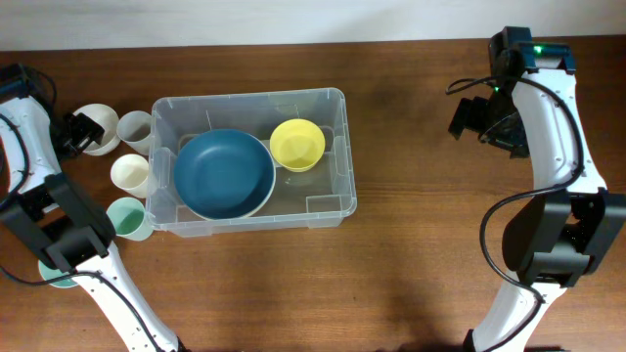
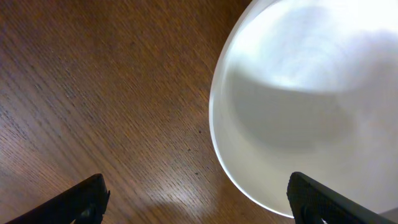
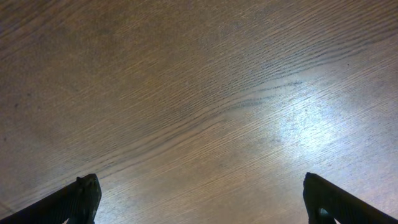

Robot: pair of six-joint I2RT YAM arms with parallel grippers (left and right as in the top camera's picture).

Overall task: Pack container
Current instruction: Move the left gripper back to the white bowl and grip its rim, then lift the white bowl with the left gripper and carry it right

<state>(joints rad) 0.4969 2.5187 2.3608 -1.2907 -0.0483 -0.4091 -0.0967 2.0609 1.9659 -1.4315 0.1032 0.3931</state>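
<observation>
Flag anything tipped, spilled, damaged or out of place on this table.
Nothing stands out. The blue bowl and yellow bowl sit open side up in the container, the cups left of it stand upright, and no spill or damage shows.

- White cup (image 2: 298,124) in the left wrist view: sliced off by the top and right edges, inside washed out and soft.
- left gripper (image 2: 196,186): only the finger ends poke up from the bottom edge.
- right gripper (image 3: 200,183): same story, two dark corners and no more.
- Overhead, a teal thing (image 1: 59,280) peeks out from under the left arm (image 1: 73,240); too covered to name.
- Blue bowl (image 1: 223,174) hides much of the container (image 1: 333,108) floor.
</observation>
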